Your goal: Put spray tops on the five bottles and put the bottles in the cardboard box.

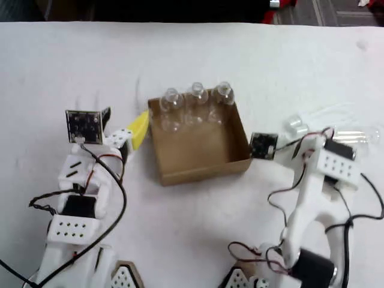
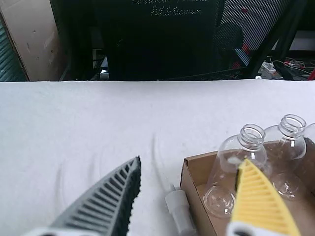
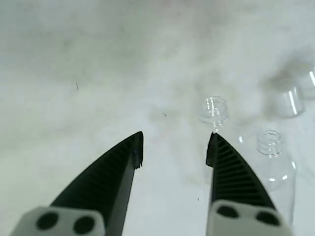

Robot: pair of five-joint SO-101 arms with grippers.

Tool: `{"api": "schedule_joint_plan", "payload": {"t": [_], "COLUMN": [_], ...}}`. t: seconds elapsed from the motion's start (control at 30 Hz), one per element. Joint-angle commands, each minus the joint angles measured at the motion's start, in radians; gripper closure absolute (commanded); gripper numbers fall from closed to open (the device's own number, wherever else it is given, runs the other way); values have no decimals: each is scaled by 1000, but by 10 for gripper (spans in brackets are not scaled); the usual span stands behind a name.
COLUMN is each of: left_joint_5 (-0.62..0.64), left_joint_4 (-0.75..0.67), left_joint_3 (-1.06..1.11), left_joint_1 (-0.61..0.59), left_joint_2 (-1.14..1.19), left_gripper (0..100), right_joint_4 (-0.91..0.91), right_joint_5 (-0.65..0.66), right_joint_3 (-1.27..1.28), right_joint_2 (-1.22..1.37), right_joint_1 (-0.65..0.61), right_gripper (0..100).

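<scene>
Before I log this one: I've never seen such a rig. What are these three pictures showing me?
Two small robot arms sit side by side at a white table. The high view comes from a fixed camera looking down. The other two come from a camera on each arm's wrist, looking out along its fingers.

A cardboard box stands in the middle. Three clear bottles stand upright along its far side, with open necks and no spray tops on.

The left fingers, one grey and one yellow, are open beside the box, near a white spray top lying on the table. The right fingers, both black, are open near at least two loose bottles lying on the table. Neither arm holds anything.
</scene>
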Motion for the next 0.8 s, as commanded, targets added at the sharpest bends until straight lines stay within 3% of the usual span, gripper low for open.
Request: {"api": "schedule_joint_plan", "payload": {"t": [0.0,0.37,0.63,0.77], "left_joint_5": [-9,-9,-12,-60], "left_joint_4": [-25,-25,-25,-25], "left_joint_3": [-5,-8,-5,-5], "left_joint_1": [-2,-2,28,36], "left_joint_2": [-27,-28,-27,-27], "left_gripper": [707,707,707,707], "right_joint_4": [148,226,225,225], "right_joint_5": [20,21,26,94], "right_joint_3": [-247,-611,-712,-712], "right_joint_2": [120,526,664,700], "right_joint_1": [10,7,8,10], "right_gripper": [807,805,805,805]}}
